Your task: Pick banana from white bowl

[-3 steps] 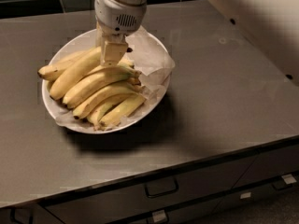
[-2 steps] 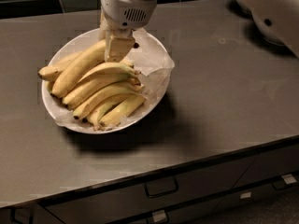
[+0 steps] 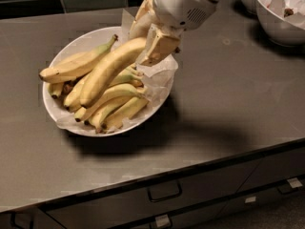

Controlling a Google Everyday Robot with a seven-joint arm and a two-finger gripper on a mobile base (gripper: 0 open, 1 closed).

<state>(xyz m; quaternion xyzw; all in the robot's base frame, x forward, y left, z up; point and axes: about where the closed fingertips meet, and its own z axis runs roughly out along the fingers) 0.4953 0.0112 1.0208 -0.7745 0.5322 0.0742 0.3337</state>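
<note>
Grey worktop [image 3: 228,109] carrying white bowl [image 3: 49,105]; gripper [image 3: 143,46] at bowl's far right rim, fingers [image 3: 163,44] closed on right end of banana [image 3: 109,68], which lies across other bananas [image 3: 112,112].

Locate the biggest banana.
Camera view, left of centre: the banana lies atop other bananas in the white bowl, its upper-right end gripped by the hand at the bowl's far rim.

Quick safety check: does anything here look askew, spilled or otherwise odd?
The banana lies tilted across the pile, its right end held up by the hand above the white bowl's far-right rim. The crumpled paper liner juts over that rim. Nothing has spilled onto the counter.
</note>
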